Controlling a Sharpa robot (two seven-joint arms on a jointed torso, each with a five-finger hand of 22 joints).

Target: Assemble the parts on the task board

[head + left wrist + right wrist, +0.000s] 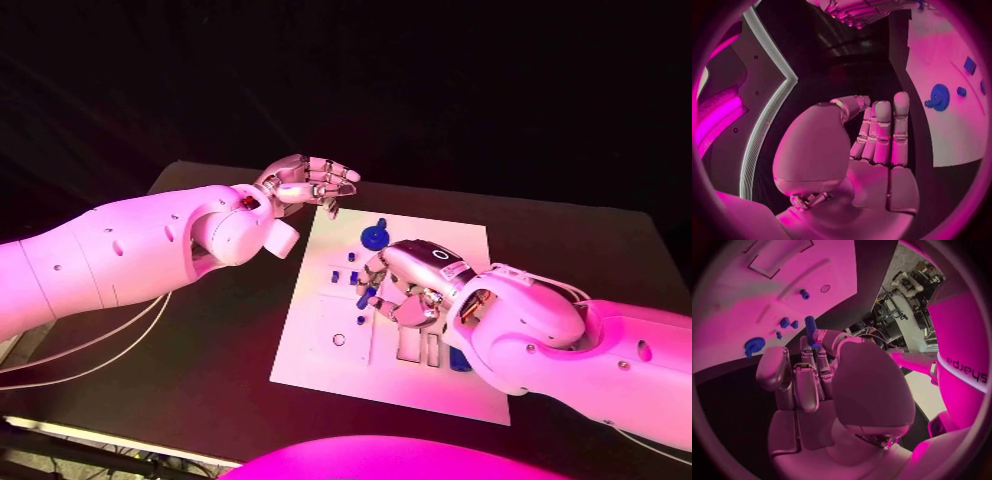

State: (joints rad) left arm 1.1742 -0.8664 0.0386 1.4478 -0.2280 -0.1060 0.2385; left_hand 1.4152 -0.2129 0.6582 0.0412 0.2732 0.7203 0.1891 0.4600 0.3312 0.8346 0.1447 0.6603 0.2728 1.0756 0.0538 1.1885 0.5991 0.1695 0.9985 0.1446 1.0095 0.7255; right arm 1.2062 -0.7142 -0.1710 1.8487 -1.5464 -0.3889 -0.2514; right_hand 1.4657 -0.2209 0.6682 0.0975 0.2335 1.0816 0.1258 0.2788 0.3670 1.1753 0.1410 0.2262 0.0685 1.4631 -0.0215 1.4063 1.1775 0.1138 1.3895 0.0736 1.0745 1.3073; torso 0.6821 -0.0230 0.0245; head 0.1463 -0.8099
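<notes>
The right hand [411, 285] does not touch the task board [325, 345], though its palm hides the parts beneath it. The blue part [810, 329] it pinches shows only in its upper length (fingers cover the rest). The small blue pieces [353, 277] beside it look like pegs or knobs.

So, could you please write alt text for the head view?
The right hand holds a small blue peg over the white task board, near a blue gear. The left hand hovers empty, fingers curled, beyond the board's far left corner.
</notes>
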